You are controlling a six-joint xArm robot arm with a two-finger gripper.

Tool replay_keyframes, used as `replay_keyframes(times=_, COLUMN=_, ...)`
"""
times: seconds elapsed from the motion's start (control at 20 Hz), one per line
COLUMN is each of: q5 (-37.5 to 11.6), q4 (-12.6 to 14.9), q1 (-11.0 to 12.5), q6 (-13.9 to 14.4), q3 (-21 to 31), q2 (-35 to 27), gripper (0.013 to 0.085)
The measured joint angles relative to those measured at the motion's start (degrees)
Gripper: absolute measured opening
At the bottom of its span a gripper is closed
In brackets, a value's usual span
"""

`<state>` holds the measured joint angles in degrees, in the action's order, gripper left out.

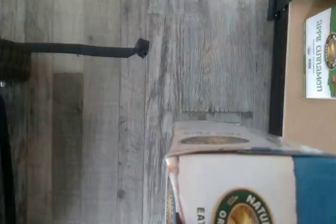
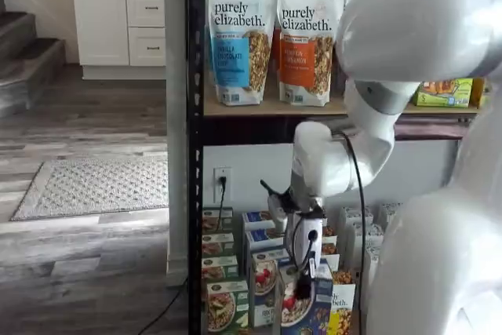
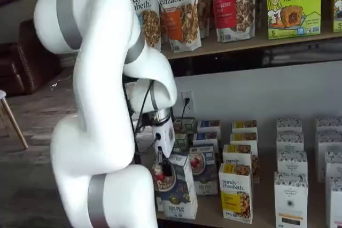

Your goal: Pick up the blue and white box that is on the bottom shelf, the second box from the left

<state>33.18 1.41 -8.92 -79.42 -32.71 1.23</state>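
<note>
The blue and white box (image 3: pixel 179 188) hangs from my gripper just in front of the bottom shelf (image 3: pixel 211 214), ahead of its row and slightly tilted. It pictures a cereal bowl with red berries. It also shows in a shelf view (image 2: pixel 302 307) low down. My gripper (image 3: pixel 163 168) hangs from the white arm, and its black fingers (image 2: pixel 304 278) are closed on the box's top edge. In the wrist view the box (image 1: pixel 236 182) fills the near part of the picture, its top flap and green oval logo showing. The fingers do not show there.
Green-and-white boxes (image 2: pixel 221 272) stand left of the target and a yellow "purely elizabeth" box (image 3: pixel 236 193) right of it. White boxes (image 3: pixel 291 185) lie farther right. A black rack post (image 2: pixel 194 147) and granola bags (image 2: pixel 239 37) are above. An apple cinnamon box (image 1: pixel 320 51) shows in the wrist view.
</note>
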Motion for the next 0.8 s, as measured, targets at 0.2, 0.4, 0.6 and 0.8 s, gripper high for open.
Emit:
replay_keyframes(times=0.2, q5=6.44, q4=-0.08, q1=-0.01, q6=-0.07, q3=-0.33, q2=5.96, gripper=0.0450)
replay_keyframes(times=0.4, q5=13.83, q4=-0.46, q1=0.11, q6=-0.48, q3=-1.82, q2=11.01, gripper=0.0450)
replay_keyframes(times=0.6, q5=19.70, q4=-1.62, q1=0.32, q6=-1.43, q3=-3.64, q2=14.68, gripper=0.0450)
replay_keyframes(times=0.8, q5=24.46, q4=-3.12, q1=0.50, q6=-2.40, q3=-5.58, q2=17.98, gripper=0.0450)
